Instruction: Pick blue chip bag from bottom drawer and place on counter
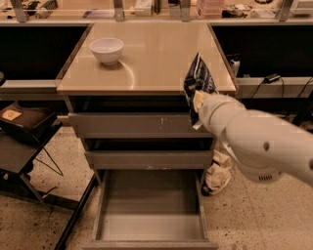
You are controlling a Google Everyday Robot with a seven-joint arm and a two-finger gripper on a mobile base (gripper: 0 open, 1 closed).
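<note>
One blue chip bag [199, 75], white lettering unreadable, pinched in gripper [197, 101] at front right edge of counter [161, 58], one white bowl [106, 50] on top, bottom drawer [149, 215] of three open

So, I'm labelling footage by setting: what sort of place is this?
Probably a lab or workshop: grey cabinet with bottom drawer open, loose cables, cluttered bench behind. The pincer holds the blue chip bag at the counter's front right edge.

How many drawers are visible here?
3: top drawer under the counter, middle drawer below it, bottom drawer pulled wide open. The gripper holds blue chip bag at the counter's edge.
</note>
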